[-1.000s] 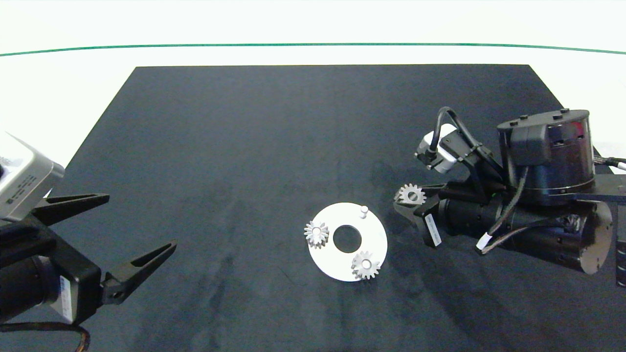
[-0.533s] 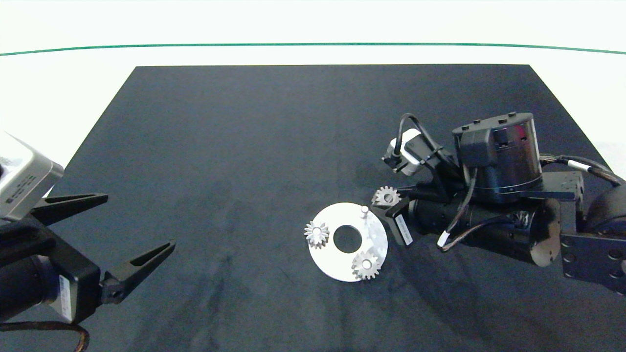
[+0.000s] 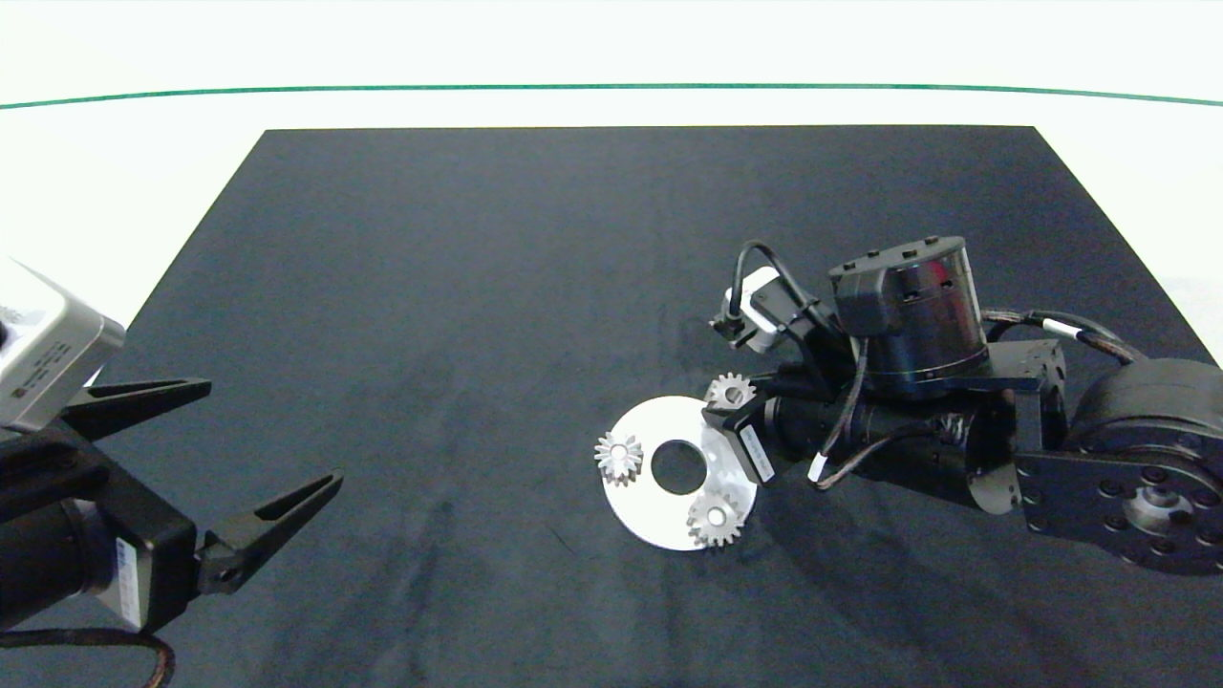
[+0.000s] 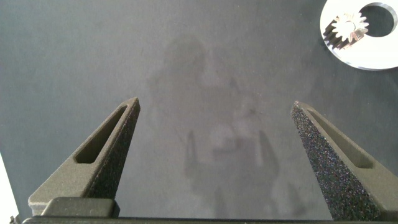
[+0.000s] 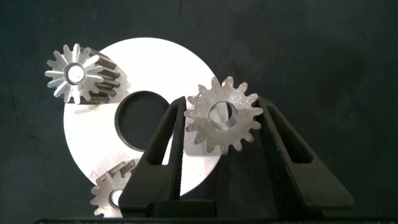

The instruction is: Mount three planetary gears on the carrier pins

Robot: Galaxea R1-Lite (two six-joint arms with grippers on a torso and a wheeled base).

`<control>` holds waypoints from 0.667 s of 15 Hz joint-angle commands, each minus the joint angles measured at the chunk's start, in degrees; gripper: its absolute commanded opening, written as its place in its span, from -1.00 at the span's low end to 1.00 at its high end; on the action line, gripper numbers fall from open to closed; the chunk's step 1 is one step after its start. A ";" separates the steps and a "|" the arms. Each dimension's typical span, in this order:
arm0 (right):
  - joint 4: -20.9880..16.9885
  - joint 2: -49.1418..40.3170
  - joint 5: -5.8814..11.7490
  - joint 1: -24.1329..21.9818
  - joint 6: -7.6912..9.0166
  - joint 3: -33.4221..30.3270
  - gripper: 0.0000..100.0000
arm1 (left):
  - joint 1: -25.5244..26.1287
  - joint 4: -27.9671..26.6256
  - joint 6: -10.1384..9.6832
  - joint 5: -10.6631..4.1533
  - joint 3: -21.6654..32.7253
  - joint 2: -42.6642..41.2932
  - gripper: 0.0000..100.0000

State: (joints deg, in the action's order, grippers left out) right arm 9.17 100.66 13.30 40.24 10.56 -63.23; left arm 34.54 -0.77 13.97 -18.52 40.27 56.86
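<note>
A flat white disc (image 3: 669, 521) lies on the black mat. Two planetary gears (image 3: 619, 456) (image 3: 715, 519) sit on carrier pins at its left and near-right sides. My right gripper (image 3: 728, 403) is shut on the third gear (image 3: 732, 390) and holds it flat over the disc's far-right rim. The right wrist view shows that gear (image 5: 222, 121) clamped between the fingers (image 5: 166, 140) above the disc (image 5: 161, 62), with one seated gear (image 5: 78, 73) beyond it. The third pin is hidden under the held gear. My left gripper (image 3: 276, 430) is parked open at the mat's left.
The black mat (image 3: 535, 248) covers most of the white table. The right arm's bulky wrist and elbow (image 3: 955, 420) fill the space to the right of the disc. In the left wrist view only a part of the disc (image 4: 367, 56) shows, far from the open fingers.
The right arm has moved left with the gear, from well right of the disc to above its far-right rim and the bare pin. The left arm has not moved.
</note>
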 commanded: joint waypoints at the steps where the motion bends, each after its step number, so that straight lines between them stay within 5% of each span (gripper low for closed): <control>1: -0.03 1.12 0.06 0.01 0.08 -0.66 -0.86 | 0.01 0.06 0.09 -0.12 -0.01 0.01 1.00; 10: 0.06 1.56 -0.03 0.10 -0.01 -0.75 -0.86 | 0.01 -0.02 0.09 -0.12 -0.01 0.10 1.00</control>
State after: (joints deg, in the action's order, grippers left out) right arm 9.25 102.12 13.20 40.33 10.47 -64.06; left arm 34.54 -0.74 13.99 -18.52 40.27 56.86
